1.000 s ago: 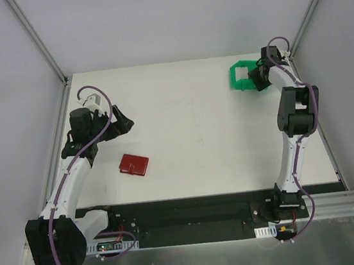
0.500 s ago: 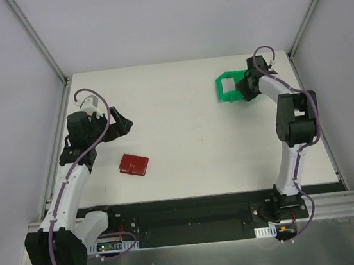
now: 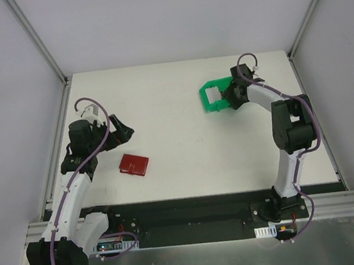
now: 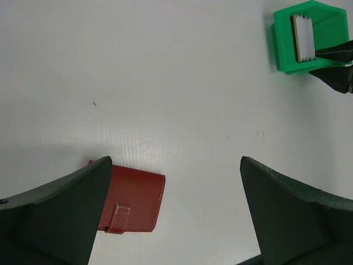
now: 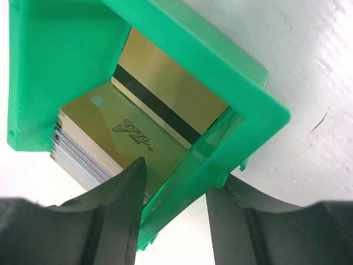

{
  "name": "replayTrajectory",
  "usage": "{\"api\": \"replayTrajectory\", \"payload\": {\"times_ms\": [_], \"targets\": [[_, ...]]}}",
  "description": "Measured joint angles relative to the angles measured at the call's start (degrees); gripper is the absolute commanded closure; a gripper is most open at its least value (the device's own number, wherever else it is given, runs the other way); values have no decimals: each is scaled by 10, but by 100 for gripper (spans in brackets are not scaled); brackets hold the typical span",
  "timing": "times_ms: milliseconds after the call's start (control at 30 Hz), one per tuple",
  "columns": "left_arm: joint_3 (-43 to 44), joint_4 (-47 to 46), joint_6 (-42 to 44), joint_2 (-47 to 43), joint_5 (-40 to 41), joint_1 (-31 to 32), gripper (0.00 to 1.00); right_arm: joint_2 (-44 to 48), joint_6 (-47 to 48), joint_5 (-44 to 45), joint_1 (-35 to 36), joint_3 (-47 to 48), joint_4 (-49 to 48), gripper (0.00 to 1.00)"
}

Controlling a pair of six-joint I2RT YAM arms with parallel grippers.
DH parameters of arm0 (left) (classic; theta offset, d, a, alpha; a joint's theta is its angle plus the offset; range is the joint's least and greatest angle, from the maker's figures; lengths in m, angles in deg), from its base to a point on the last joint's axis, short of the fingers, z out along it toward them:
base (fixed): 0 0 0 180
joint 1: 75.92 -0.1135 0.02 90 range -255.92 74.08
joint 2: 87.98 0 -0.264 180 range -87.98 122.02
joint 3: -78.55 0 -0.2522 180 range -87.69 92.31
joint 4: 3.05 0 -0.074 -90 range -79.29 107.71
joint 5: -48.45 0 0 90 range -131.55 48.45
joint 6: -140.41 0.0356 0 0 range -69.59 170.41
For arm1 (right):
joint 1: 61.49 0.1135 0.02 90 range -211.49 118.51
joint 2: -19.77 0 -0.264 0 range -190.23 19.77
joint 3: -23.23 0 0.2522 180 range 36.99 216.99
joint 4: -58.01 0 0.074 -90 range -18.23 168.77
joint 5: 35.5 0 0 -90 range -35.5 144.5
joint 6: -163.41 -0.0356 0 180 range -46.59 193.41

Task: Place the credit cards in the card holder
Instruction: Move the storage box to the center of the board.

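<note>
Right claw (image 5: pixel 179 182) grips the green bin (image 5: pixel 60 61) by its wall, cards (image 5: pixel 105 132) inside; left claw (image 4: pixel 175 163) gapes above the red wallet (image 4: pixel 135 201).

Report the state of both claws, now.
Left claw: open, holding nothing.
Right claw: closed on the wall of the green bin.

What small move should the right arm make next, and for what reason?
Probably pull the green bin toward the card holder. The right claw straddles the bin's wall, one finger inside beside the credit cards, and seems clamped on it, while the closed holder lies far off, by the open left claw.
</note>
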Motion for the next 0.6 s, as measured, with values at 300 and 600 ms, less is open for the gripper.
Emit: {"api": "replayTrajectory", "payload": {"times_ms": [300, 600], "targets": [[-45, 15, -49, 21, 12, 0, 1, 29, -13, 2, 40, -41, -11, 52], [-122, 37, -97, 20, 50, 0, 1, 38, -34, 4, 101, -58, -17, 52]]}}
